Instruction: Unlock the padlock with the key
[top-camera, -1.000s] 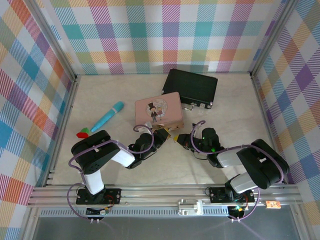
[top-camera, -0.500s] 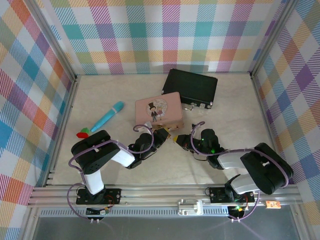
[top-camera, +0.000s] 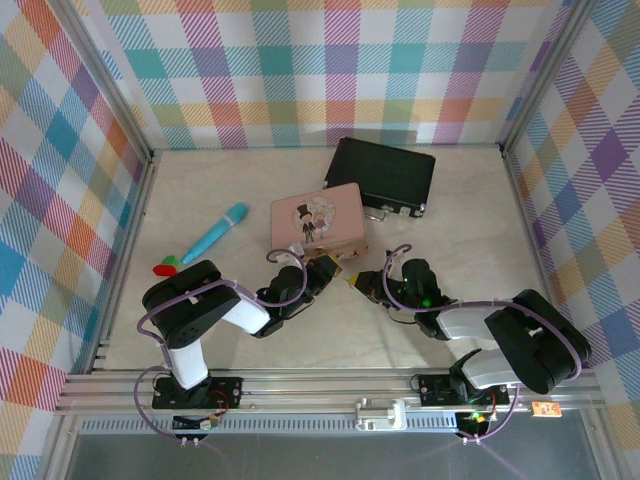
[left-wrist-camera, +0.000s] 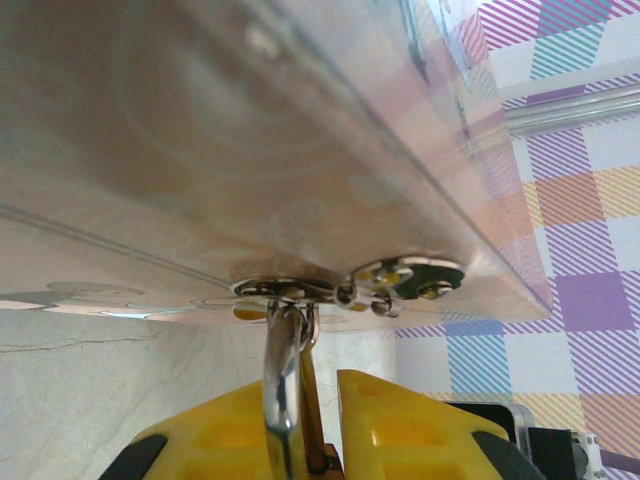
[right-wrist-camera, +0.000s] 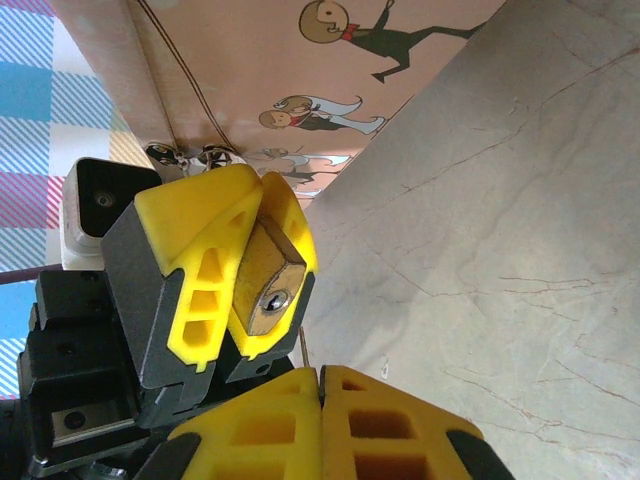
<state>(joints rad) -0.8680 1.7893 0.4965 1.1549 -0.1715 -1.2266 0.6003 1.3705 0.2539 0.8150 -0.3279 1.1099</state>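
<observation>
Pale marbled table inside plaid walls. On the top view, black case upper centre-right. Close below-left of it, pink tin at centre. Blue pen-like stick left of centre, apart from the tin. At the tin's lower edge, left gripper pinching the padlock. Brass body sits between its yellow fingers, keyhole toward the right wrist camera. Silver shackle runs up to the tin's metal clasp. Just below the padlock, right gripper, fingers pressed together.
</observation>
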